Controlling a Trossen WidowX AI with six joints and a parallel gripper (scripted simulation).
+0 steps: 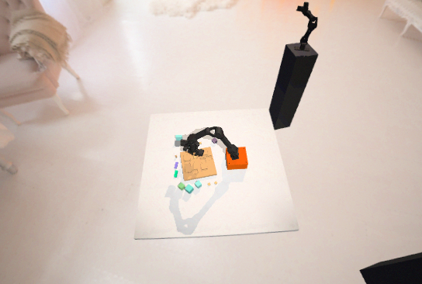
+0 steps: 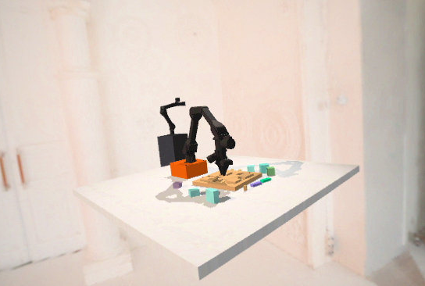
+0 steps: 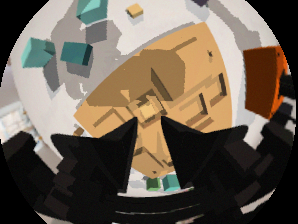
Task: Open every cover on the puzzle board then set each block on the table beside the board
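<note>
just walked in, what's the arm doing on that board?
The single black arm's gripper is poised over the far end of the wooden puzzle board, fingers part open with nothing between them. In the wrist view the fingers straddle a small raised piece on the board's surface, probably a cover or block. Several blocks already sit on the table around the board, such as the teal ones and a green one.

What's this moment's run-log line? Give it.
arm: above puzzle board | jaws: partly open, empty | blocks: several on table beside board | covers: state unclear
</note>
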